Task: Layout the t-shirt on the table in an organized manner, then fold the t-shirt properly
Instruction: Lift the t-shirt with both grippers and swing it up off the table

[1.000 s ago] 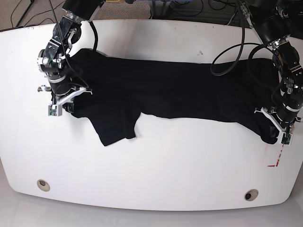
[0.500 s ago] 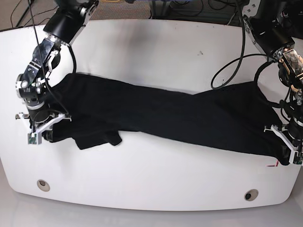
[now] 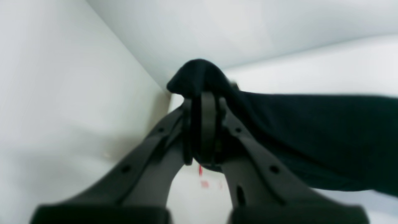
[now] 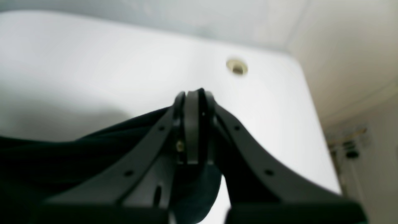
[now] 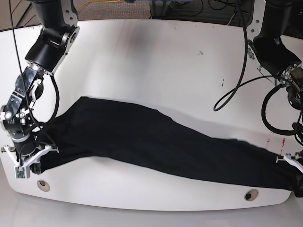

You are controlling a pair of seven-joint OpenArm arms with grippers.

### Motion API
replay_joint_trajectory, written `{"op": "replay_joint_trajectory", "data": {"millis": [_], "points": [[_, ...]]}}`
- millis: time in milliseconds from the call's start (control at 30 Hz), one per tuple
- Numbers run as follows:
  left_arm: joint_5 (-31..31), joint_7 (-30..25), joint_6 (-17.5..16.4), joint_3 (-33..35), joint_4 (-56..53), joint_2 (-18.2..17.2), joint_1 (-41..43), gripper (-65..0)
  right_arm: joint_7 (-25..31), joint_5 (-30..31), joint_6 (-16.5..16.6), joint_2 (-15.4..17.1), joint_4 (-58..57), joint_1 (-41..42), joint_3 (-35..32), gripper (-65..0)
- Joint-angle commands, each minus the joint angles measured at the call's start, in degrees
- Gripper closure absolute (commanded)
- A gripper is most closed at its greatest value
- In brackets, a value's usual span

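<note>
Base view: vs half a sec ago both arms have pulled toward the near edge of the tabletop point(image 5: 156, 52). The t-shirt point(image 5: 156, 144) has come with them and is now stretched into a long dark band, running from the near left corner to the near right edge. The loose flap that hung near the left end is gone, pulled flat. Right pincer point(image 5: 29, 156) sits at the band's left end, just above a round hole point(image 5: 43, 185). Left pincer point(image 5: 294, 166) is at the far right, partly cut off by the frame. A second hole point(image 5: 251, 194) lies just below the cloth.

Left wrist view: left pincer point(image 3: 203, 102) is clenched on a bunch of t-shirt point(image 3: 311, 133). Blurry; red marks point(image 3: 203, 180) show underneath.

Right wrist view: right pincer point(image 4: 194, 102) is clamped on cloth point(image 4: 62, 155), tips pressed together. One hole point(image 4: 237, 67) shows beyond. Soft focus.
</note>
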Motion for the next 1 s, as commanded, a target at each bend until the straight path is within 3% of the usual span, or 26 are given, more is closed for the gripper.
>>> {"op": "replay_joint_trajectory", "data": {"millis": [0,500,967], "points": [[0.0,-1.6,0.3,0.0,0.9,-0.3,-5.1,-0.4,0.9,-0.1,-0.4,2.1,-0.6,5.0,-1.5,0.0],[0.2,-1.6,0.3,0.0,0.3,-0.7,-21.5,-0.6,-1.3,-0.1,-0.4,8.3,-9.9,30.0,-11.1,-0.2],[-0.1,-1.6,0.3,0.0,-1.9,-5.7,-26.7,-0.6,-1.3,0.3,-0.4,12.6,-19.9,45.7,-15.3,-0.2]]}}
